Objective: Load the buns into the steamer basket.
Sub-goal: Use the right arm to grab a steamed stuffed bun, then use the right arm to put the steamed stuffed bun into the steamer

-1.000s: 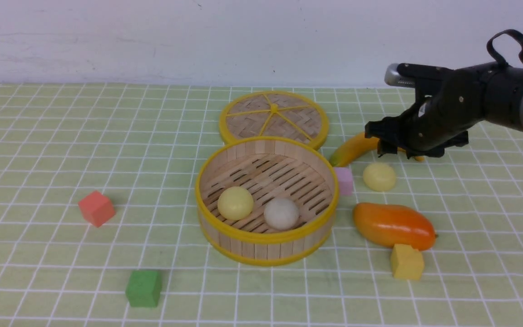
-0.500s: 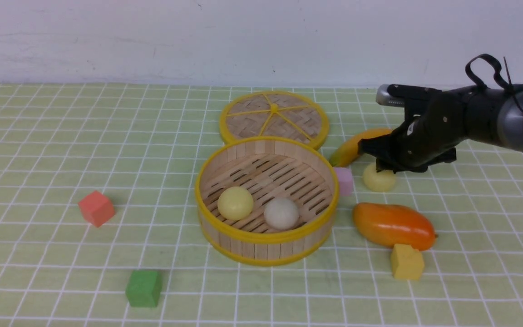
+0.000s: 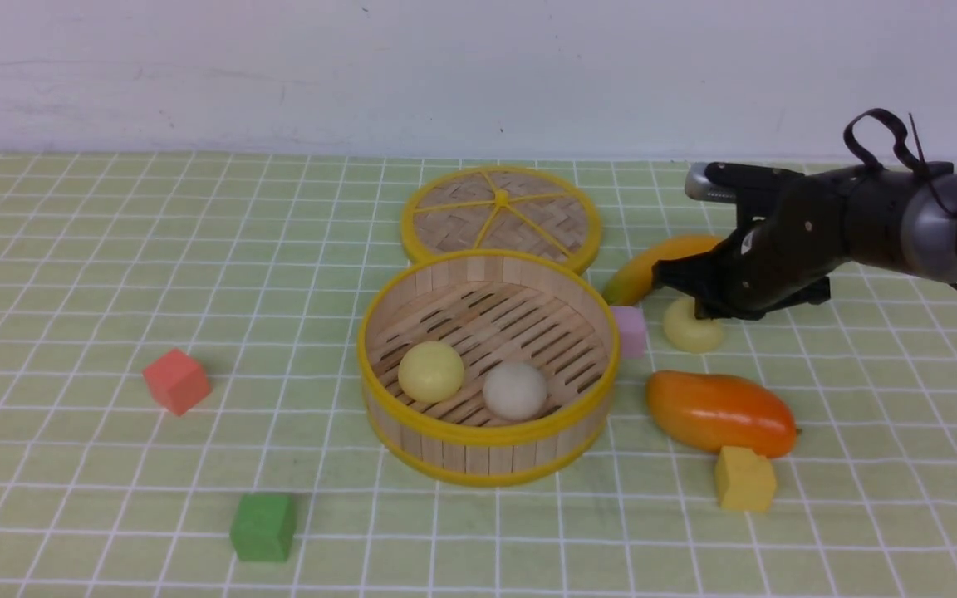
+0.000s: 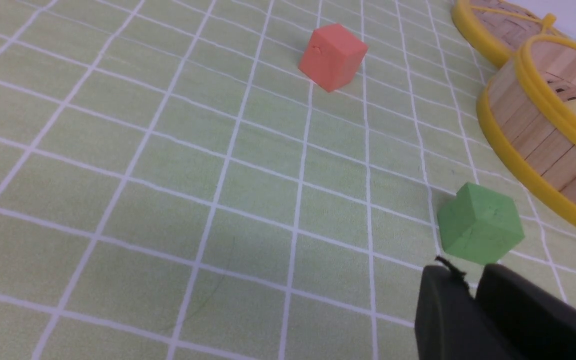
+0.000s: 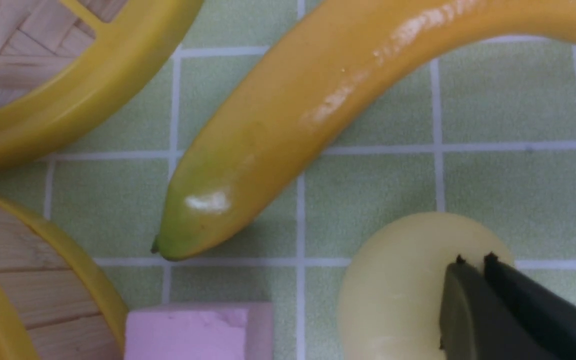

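Observation:
The steamer basket [image 3: 487, 433] stands mid-table and holds a pale yellow bun [image 3: 430, 371] and an off-white bun [image 3: 514, 389]. A second pale yellow bun [image 3: 689, 334] lies on the cloth to the basket's right. My right gripper [image 3: 694, 301] is shut and empty, with its tips just over that bun's top; the right wrist view shows the closed tips [image 5: 473, 259] in front of the bun [image 5: 393, 290]. My left gripper [image 4: 463, 270] is slightly open and empty near the green cube [image 4: 480, 222]; it is out of the front view.
A banana [image 3: 653, 266] lies just behind the right gripper, and a pink cube [image 3: 631, 330] sits between the bun and the basket. A mango [image 3: 719, 413] and yellow cube [image 3: 744, 479] lie nearer. The lid [image 3: 502, 214] is behind the basket. A red cube [image 3: 176, 380] is at left.
My right arm has come down and to the left, from above the banana onto the loose bun. Nothing else has moved.

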